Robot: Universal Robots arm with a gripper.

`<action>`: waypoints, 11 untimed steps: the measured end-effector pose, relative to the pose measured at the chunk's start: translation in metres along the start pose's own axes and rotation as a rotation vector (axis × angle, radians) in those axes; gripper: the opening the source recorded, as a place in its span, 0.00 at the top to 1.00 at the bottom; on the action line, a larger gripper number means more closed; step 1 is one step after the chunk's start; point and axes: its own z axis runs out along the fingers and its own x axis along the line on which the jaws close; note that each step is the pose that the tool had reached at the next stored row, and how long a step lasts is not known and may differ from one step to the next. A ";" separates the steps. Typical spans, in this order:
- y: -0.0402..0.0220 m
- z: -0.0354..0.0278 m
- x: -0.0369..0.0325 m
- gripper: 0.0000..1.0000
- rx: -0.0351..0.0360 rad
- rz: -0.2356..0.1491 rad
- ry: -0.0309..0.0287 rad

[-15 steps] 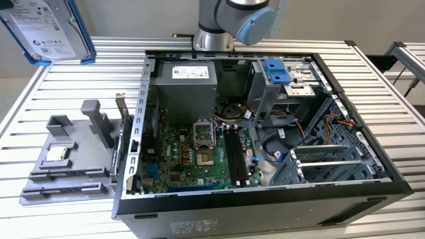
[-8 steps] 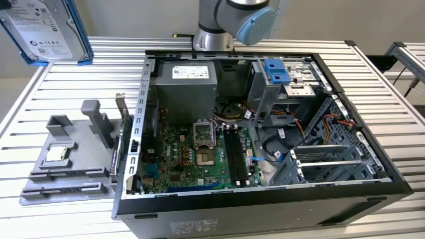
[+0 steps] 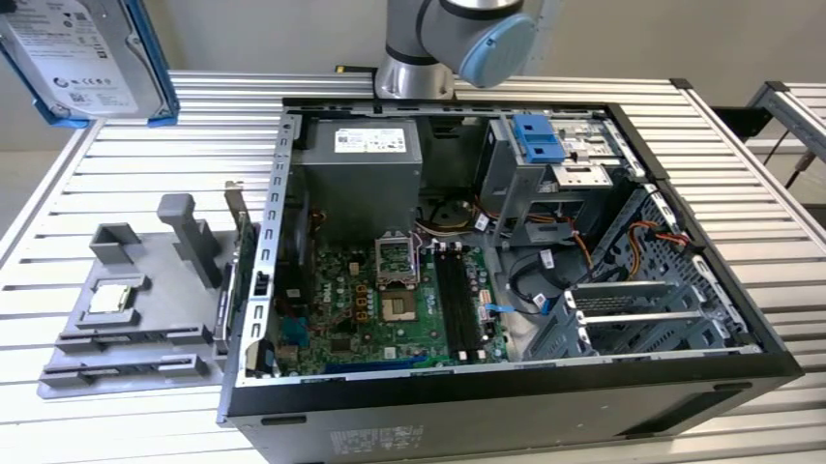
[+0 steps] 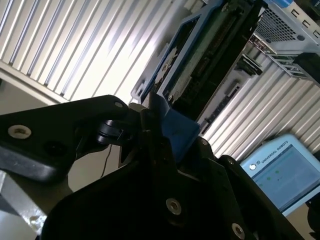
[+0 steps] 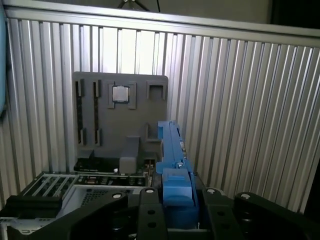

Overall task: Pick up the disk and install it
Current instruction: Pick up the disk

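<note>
The disk [image 3: 84, 58], silver-grey with a white label and a blue rail bracket, hangs high at the exterior view's far upper left, well above the table. In both wrist views my gripper [image 5: 172, 197] [image 4: 160, 127] is shut on the disk's blue bracket. The disk [image 5: 171, 150] shows edge-on in the first wrist view, above the grey fixture and the case's edge. Its dark underside and blue frame [image 4: 200, 55] stretch away from the black fingers [image 4: 115, 132] in the second wrist view.
The open computer case [image 3: 722, 319] lies on the slatted metal table [image 3: 168, 164], a blue latch piece [image 3: 536, 135] in its drive bay. A grey fixture tray [image 3: 130, 319] at the exterior view's left carries a small square chip [image 3: 110, 298]. The arm's base [image 3: 452, 39] stands behind the case.
</note>
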 end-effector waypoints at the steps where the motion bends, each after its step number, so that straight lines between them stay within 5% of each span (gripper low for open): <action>1: 0.0000 0.0000 0.0000 1.00 -0.0001 0.000 0.0000; 6: -0.0052 0.0007 0.0002 1.00 -0.0002 0.000 0.0003; 11: -0.0172 0.0025 0.0010 1.00 -0.0002 0.000 0.0002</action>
